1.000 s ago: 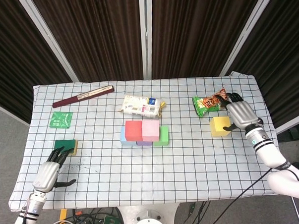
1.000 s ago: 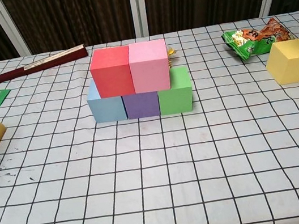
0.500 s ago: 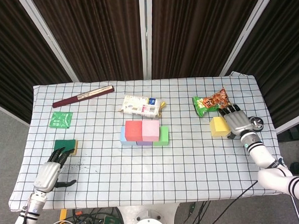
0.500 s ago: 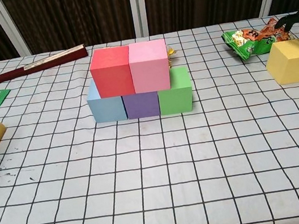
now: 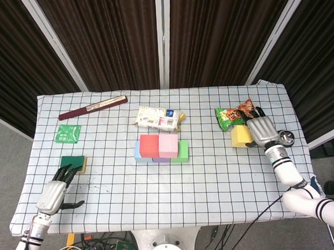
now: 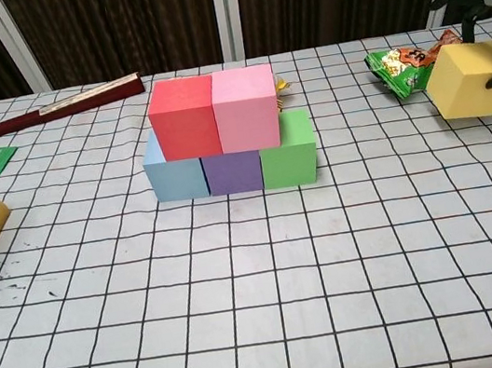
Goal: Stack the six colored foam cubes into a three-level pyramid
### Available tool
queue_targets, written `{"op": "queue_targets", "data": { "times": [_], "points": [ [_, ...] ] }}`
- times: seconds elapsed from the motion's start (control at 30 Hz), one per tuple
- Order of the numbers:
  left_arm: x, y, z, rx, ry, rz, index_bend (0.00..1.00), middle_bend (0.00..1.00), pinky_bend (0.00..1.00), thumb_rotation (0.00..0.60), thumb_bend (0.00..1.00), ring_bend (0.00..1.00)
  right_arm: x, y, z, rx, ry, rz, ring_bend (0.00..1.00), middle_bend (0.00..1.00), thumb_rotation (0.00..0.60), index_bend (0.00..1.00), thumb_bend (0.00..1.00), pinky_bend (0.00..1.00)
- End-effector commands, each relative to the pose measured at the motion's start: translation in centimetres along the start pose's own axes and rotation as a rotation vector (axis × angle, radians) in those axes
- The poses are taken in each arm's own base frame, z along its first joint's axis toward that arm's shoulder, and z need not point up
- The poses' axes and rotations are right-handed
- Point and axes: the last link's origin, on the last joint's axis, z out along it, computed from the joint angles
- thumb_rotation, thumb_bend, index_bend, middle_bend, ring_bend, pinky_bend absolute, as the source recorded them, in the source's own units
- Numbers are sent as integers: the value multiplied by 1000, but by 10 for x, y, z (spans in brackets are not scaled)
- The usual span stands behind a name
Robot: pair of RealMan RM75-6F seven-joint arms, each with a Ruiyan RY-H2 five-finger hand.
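My landmark is the white snack packet point(image 5: 159, 117) lying near the back middle of the checked tablecloth point(image 5: 175, 185). Far to its left and a little further back lies a long dark red folded fan point(image 5: 92, 108), set at a slant. Left of the packet and slightly nearer me sits a small green sachet point(image 5: 67, 133), and nearer still a green and yellow sponge point(image 5: 73, 163). Well to the packet's right lies a green and red snack bag point(image 5: 235, 114).
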Motion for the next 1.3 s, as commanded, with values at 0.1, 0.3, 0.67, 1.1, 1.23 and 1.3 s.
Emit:
{"op": "queue_targets", "data": {
  "times": [0.1, 0.3, 0.67, 1.1, 1.23, 1.3],
  "points": [
    [0, 1, 2, -3, 8, -4, 100, 145, 67, 600, 0, 16, 72, -15, -20, 72, 177, 138, 152, 696, 600, 0, 120, 0],
    [0, 3, 3, -11, 16, -14, 100, 145, 67, 600, 0, 15, 134, -56, -32, 147, 319, 357, 164, 695, 600, 0, 132, 0],
    [-2, -1, 3, -2, 20, -35, 100, 145, 67, 600, 0, 15, 112, -130, -24, 223, 243, 921, 172, 691, 600, 0, 134, 0],
    [0, -13, 1, 29, 31, -46, 100, 145, 67, 600, 0, 15, 52, -191, 6, 252, 118, 1084, 183, 689, 600, 0, 130, 0],
    [2, -16, 0, 32, 40, -47, 100, 145, 67, 600, 0, 15, 49, -209, 11, 271, 118, 1092, 183, 687, 600, 0, 130, 0],
    [3, -17, 0, 35, 46, -50, 100, 145, 67, 600, 0, 15, 47, -217, 13, 280, 123, 1085, 183, 683, 600, 0, 129, 0]
  ]
}}
